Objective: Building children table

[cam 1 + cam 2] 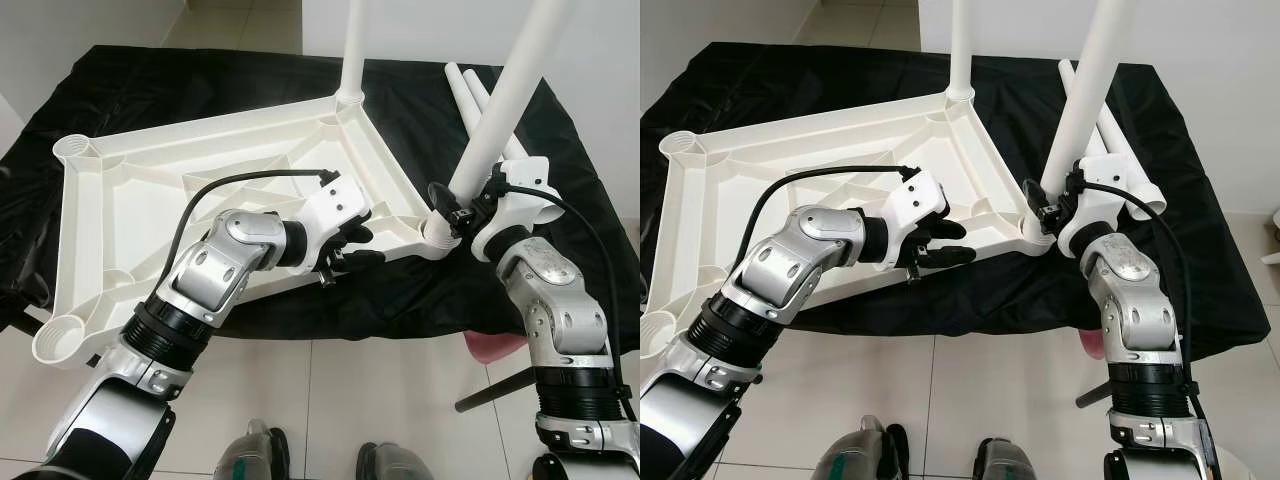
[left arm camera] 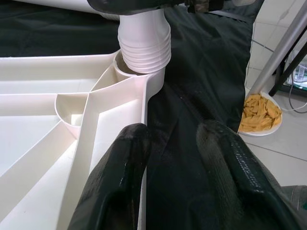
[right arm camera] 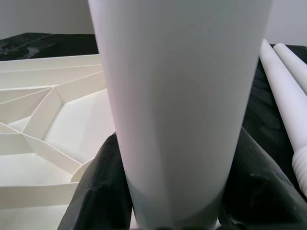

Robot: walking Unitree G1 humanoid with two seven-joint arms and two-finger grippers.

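Leg-fitting step: right gripper [image 1: 462, 212] clamps the long white plastic leg [image 1: 505, 100], threaded end entering the corner socket [image 2: 125, 72] of the inverted white ribbed plastic tabletop [image 1: 150, 190]; left gripper [image 1: 352, 248], fingers parted, straddles the rim; next, screwing home.

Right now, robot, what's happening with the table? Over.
Right gripper shut on a leg, tilted, threaded end at the corner socket. Left gripper open at the tabletop edge. One leg standing; spare legs on the cloth.
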